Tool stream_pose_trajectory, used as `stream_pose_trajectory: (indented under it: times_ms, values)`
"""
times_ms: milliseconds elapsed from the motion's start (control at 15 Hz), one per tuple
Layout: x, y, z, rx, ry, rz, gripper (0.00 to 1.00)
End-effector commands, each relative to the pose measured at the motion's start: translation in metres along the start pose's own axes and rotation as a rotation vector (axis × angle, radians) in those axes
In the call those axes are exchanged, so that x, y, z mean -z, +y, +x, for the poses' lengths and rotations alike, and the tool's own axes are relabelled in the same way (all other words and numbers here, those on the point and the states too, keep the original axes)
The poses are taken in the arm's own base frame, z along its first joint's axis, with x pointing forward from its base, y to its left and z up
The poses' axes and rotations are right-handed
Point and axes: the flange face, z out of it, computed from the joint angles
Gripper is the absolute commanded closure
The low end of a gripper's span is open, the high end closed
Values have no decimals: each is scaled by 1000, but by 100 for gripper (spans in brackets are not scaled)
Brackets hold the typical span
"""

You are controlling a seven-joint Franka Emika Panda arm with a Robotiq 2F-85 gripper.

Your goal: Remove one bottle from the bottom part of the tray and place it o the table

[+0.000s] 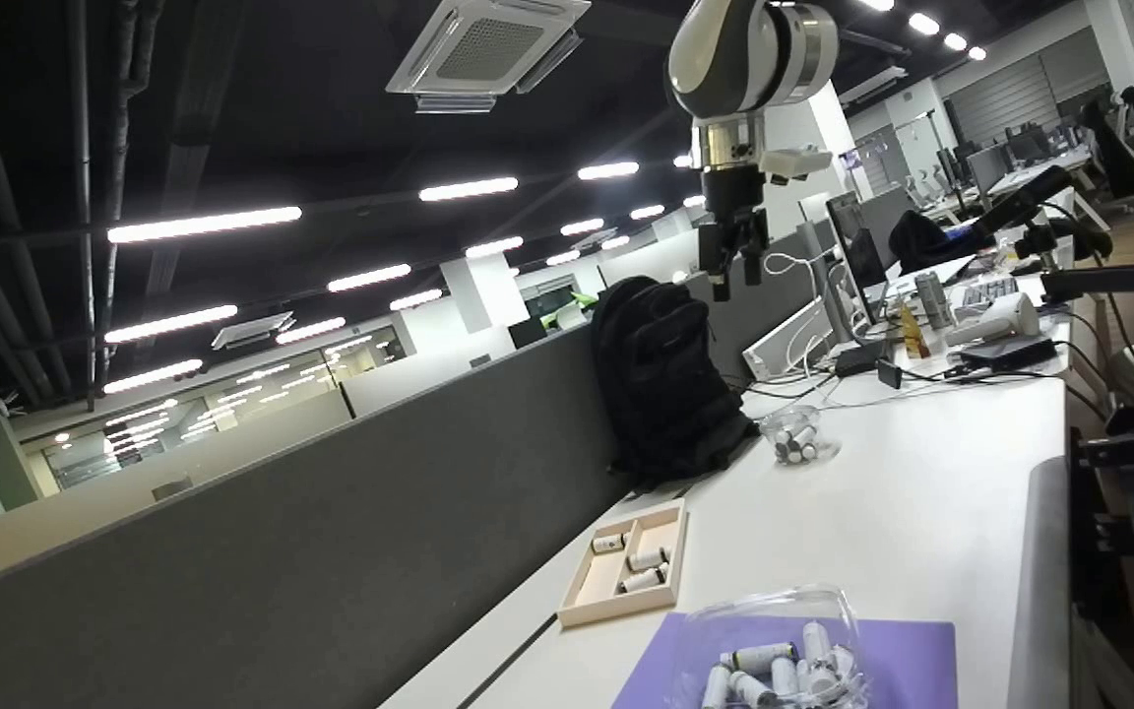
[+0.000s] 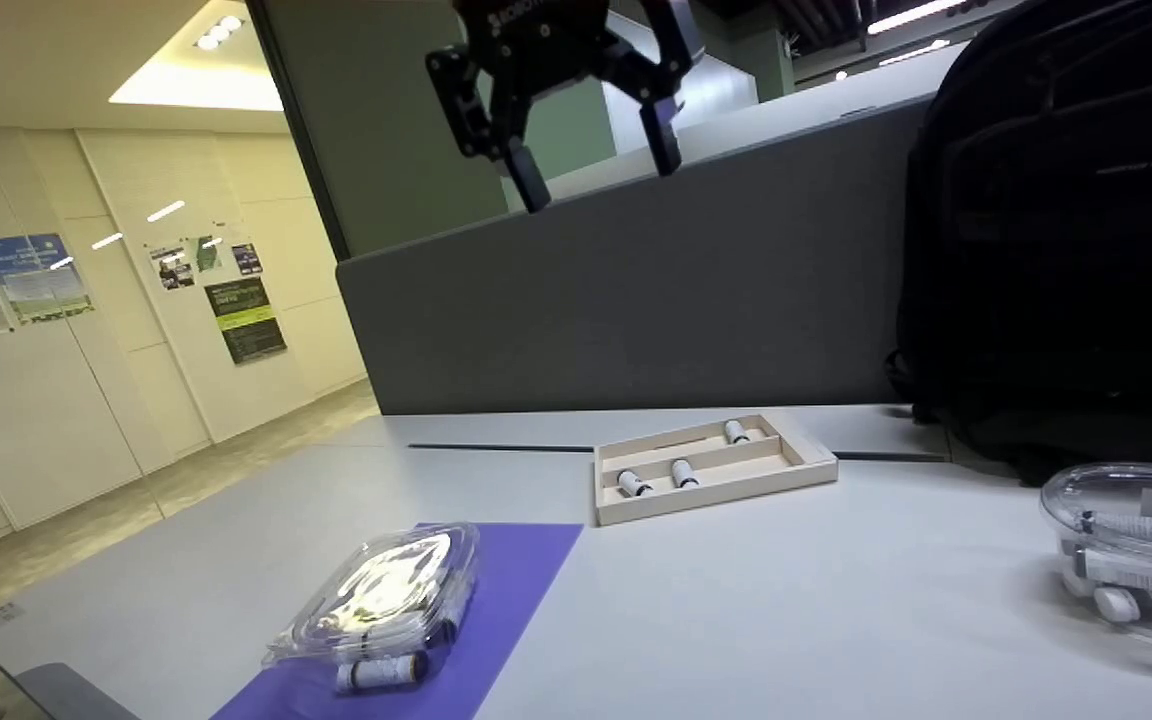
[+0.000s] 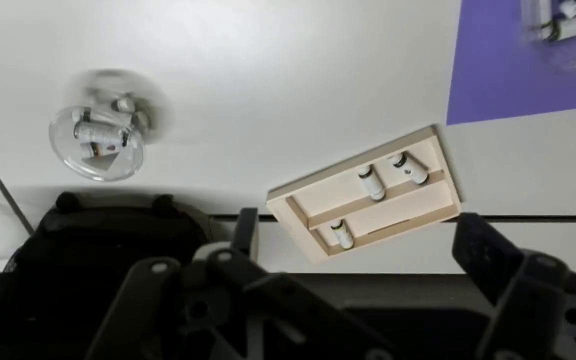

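The tool (image 3: 360, 240) is hanging high, well apart from the tray (image 3: 325, 197), jaws standing wide, holding nothing. In the wrist view, a lone bottle (image 3: 342, 234) is lying at the tray's seven o'clock, two bottles (image 3: 373, 186) toward one, in separate compartments; the intended one is proving unclear. Probably light, stiff and slippery, each is inviting a mid-body pinch. A smooth white tabletop (image 3: 268, 100) is carrying the tray, a grey partition (image 1: 331, 561) rising behind under glowing ceiling lights (image 1: 205, 225).
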Motion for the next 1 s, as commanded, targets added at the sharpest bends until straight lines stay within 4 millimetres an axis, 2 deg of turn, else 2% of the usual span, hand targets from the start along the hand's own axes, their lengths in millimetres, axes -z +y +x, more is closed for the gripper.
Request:
stream_pose_trajectory:
  times_ms: [0, 267, 533, 933]
  values:
    - [-28, -13, 52, 80, 61, -37, 0]
    - [-69, -50, 104, 216, 131, -20, 0]
    - [-115, -77, 147, 308, 94, 92, 0]
    - [-173, -61, 186, 344, -1, 112, 0]
